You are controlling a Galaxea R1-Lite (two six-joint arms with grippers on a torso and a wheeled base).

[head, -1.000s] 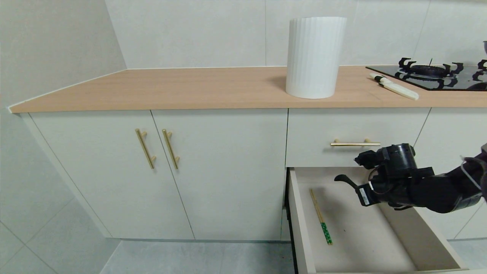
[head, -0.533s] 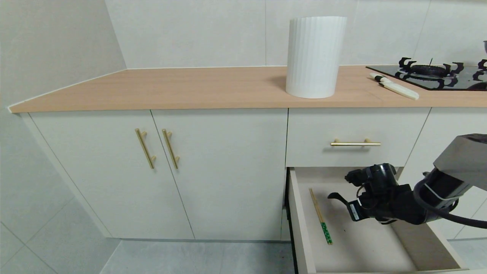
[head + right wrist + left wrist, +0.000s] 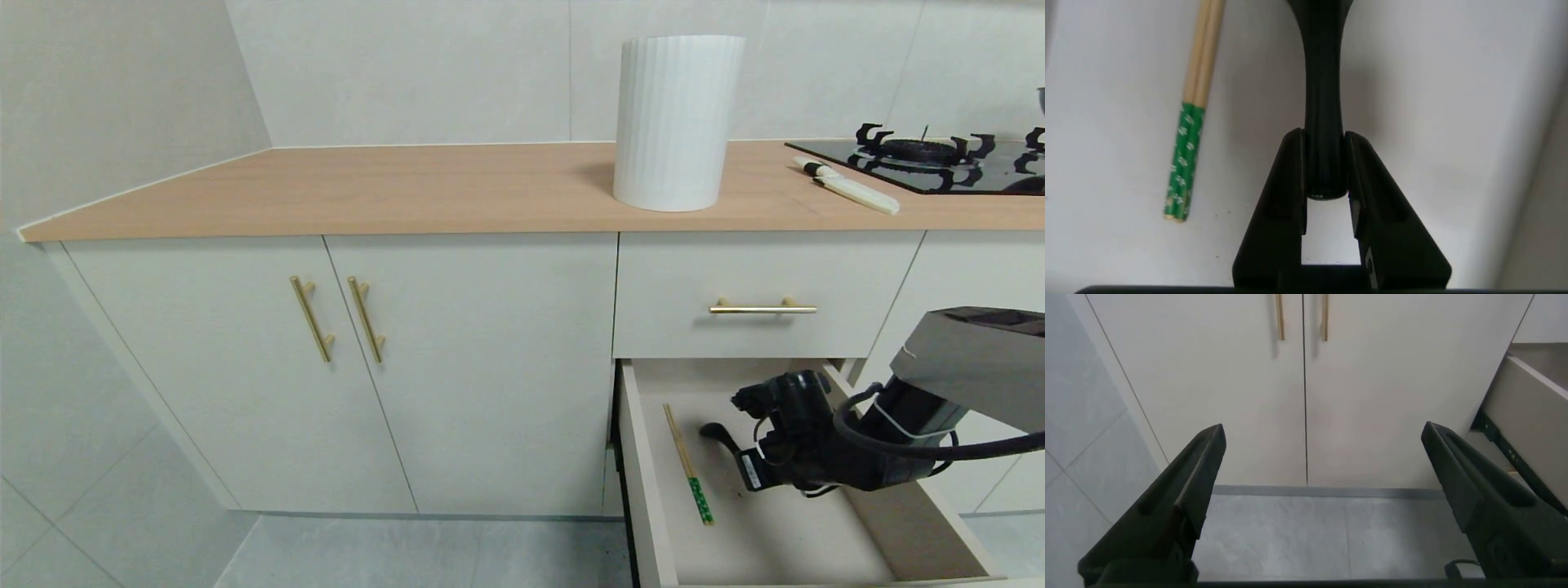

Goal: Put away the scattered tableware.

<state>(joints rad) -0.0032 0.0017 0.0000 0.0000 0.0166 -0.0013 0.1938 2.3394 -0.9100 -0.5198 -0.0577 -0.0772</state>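
The lower drawer (image 3: 645,498) stands pulled out at the bottom right. A pair of wooden chopsticks with green ends (image 3: 687,469) (image 3: 1192,139) lies on its floor near the left wall. My right gripper (image 3: 744,459) (image 3: 1325,147) is inside the drawer, shut on the handle of a black spoon (image 3: 715,433) (image 3: 1321,82), whose bowl points toward the chopsticks and hangs just beside them. A white knife (image 3: 849,189) lies on the wooden counter by the stove. My left gripper (image 3: 1323,434) is open with nothing in it, low in front of the cabinet doors.
A tall white ribbed container (image 3: 674,122) stands on the counter (image 3: 367,188). A black gas stove (image 3: 922,159) is at the far right. The upper drawer with a gold handle (image 3: 762,309) is closed above the open one. Double cabinet doors (image 3: 343,318) are to the left.
My right gripper has dropped down and to the left with the black spoon, from above the drawer opening to inside it, close to the chopsticks.
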